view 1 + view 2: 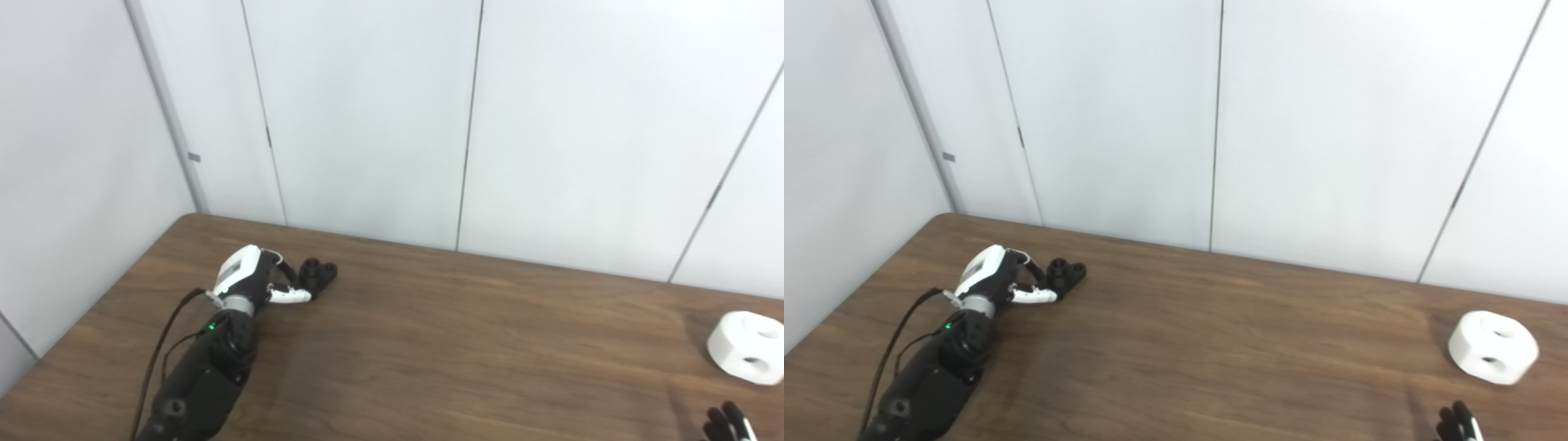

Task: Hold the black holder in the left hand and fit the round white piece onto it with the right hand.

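Left eye view, far-left part of the table [429, 343]: your left hand [254, 278] lies low over the wood with its arm running in from the bottom-left corner. Its fingers [293, 296] reach toward the black holder [317, 274] and touch its near side, a white-tipped one lying along the holder's base. You cannot tell from either view whether the fingers have closed around the holder; they appear spread beside it, and the holder sits on the table surface.

The black holder shows two round sockets or posts on top, and it stands near the back-left corner of the table, close to the white wall panels [367, 122].

The round white piece [1493, 346] rests on the table at the far right, well apart from the holder. It is a thick disc with a hole in its top face and another in its side wall. Nothing touches it.

Your right hand [1458, 425] shows only as dark fingertips at the bottom-right edge, just below the white piece and clear of it. Its state is hidden by the frame edge, so you cannot tell whether it is open or closed.
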